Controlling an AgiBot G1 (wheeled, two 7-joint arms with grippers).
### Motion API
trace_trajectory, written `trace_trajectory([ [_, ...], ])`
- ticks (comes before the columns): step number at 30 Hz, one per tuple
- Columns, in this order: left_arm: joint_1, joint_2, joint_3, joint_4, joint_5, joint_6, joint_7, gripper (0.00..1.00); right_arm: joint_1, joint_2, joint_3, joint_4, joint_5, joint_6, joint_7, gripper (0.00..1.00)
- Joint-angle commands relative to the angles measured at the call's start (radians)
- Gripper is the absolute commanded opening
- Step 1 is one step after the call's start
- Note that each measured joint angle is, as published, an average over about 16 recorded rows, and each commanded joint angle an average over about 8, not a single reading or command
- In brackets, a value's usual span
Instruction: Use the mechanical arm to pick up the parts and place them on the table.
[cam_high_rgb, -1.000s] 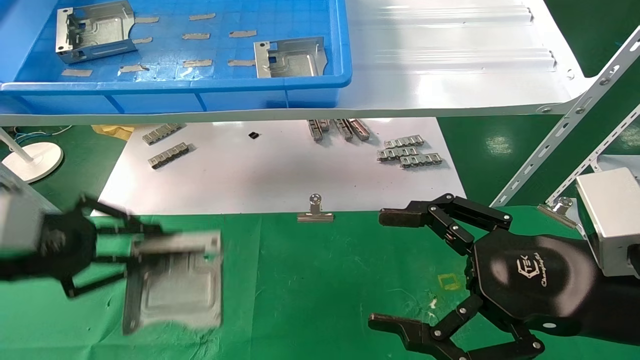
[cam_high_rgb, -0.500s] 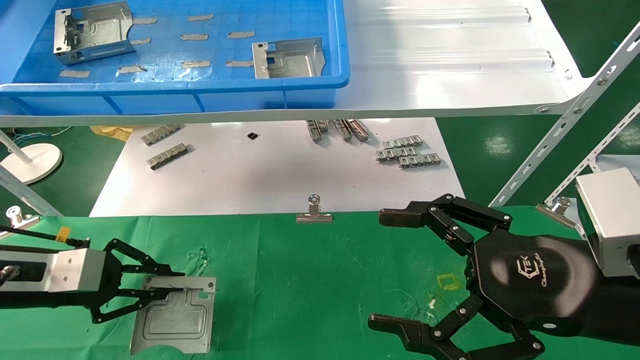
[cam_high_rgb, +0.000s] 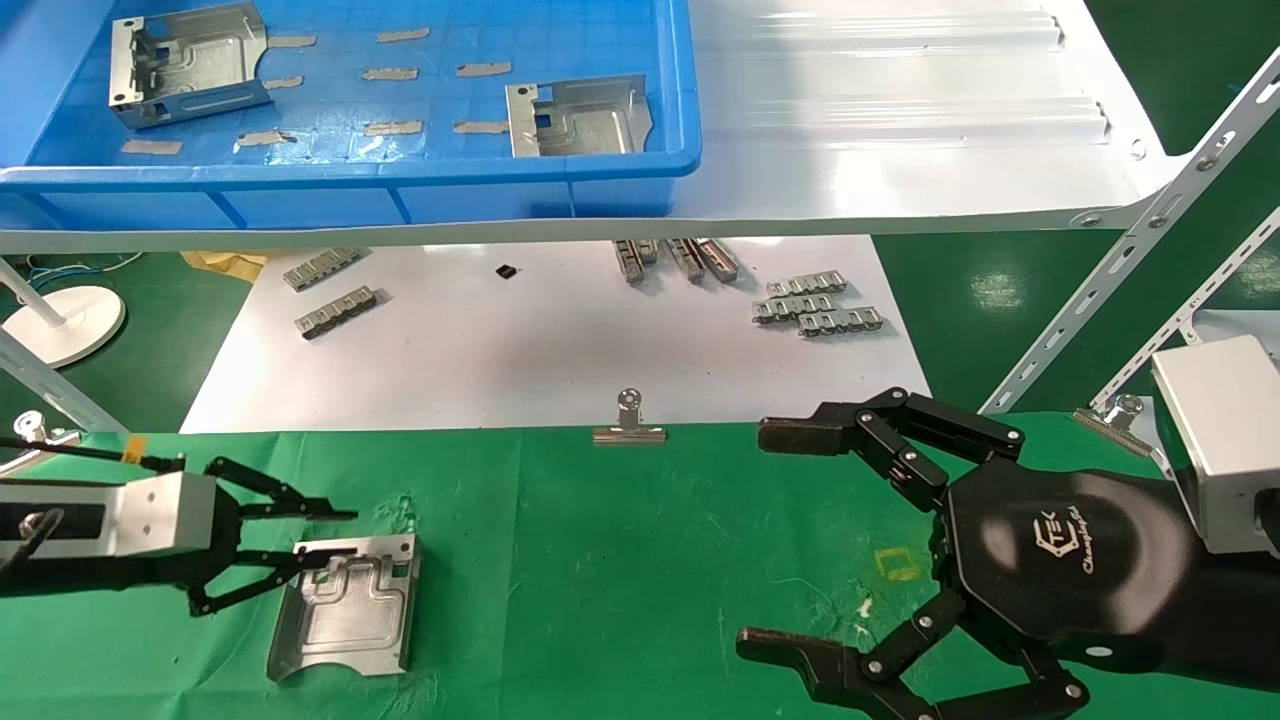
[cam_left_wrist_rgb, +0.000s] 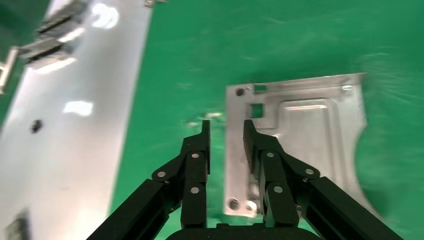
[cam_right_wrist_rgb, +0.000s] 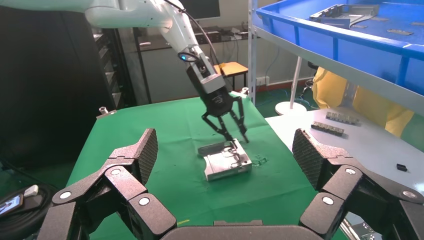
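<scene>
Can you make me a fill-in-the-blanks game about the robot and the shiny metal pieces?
1. The metal part by the left tool lies on the ____ cloth.
2. The blue bin holds ____ metal parts.
3. The right tool has its fingers wide ____.

Answers: green; two; open

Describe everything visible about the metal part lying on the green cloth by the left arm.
The part is a shiny silver stamped sheet-metal bracket, roughly square, with an embossed ridge outline, small holes, a square cut-out and one curved notched edge. It lies flat on the green table, embossed face up. The left end effector is open over its far folded edge, one finger over the plate, the other beside it.
</scene>
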Motion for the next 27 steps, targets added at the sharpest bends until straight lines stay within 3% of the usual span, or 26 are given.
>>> trace_trajectory([
  [1,-0.004,0.011,-0.005,0.032,-0.007,-0.003,0.022,1.0,0.0,0.0,0.0,0.0,0.0,0.0,0.0,1.0],
  [7,0.005,-0.002,-0.025,0.029,-0.072,0.026,-0.003,1.0,0.0,0.0,0.0,0.0,0.0,0.0,0.0,1.0],
  [17,0.127,-0.071,-0.066,-0.041,-0.271,0.034,-0.242,1.0,0.0,0.0,0.0,0.0,0.0,0.0,0.0,1.0],
  [27,0.136,-0.074,-0.074,-0.054,-0.279,0.033,-0.246,1.0,0.0,0.0,0.0,0.0,0.0,0.0,0.0,1.0],
])
